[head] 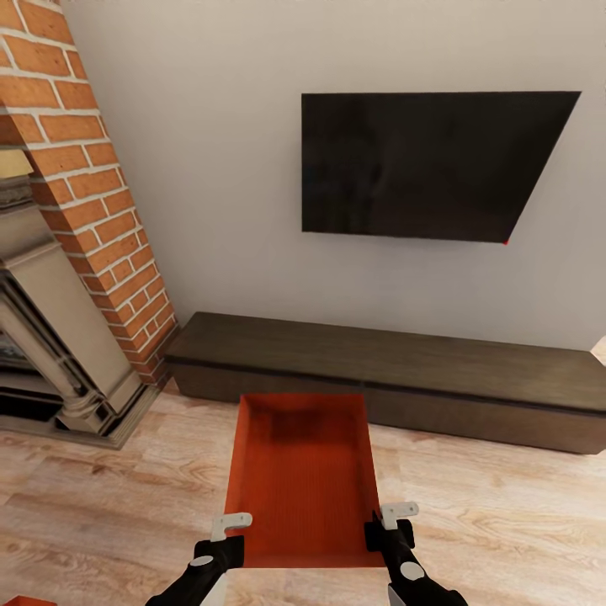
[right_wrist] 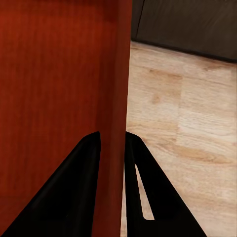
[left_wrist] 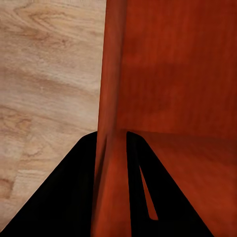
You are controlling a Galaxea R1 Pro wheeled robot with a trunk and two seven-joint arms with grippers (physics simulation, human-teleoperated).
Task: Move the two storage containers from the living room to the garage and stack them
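In the head view a bin (head: 301,475) hangs between the left pincer (head: 225,532) and right pincer (head: 390,520), each closed on a side wall; ahead stand a cabinet (head: 396,370), TV (head: 429,164) and fireplace (head: 76,252), and a red scrap (head: 25,601) is cut off beside the left arm. The left wrist view shows the fingers (left_wrist: 64,197) clamping the bin's wall (left_wrist: 111,98) over plank floor (left_wrist: 44,74). The right wrist view shows the other wall (right_wrist: 116,74) gripped likewise, the cabinet (right_wrist: 187,24) beyond.

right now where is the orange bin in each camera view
Head view: storage container low centre, between both tools, before the dark cabinet.
Left wrist view: its side wall runs between the left tool fingers.
Right wrist view: its other wall sits in the right tool.
Shared landmark: the wood-plank floor.
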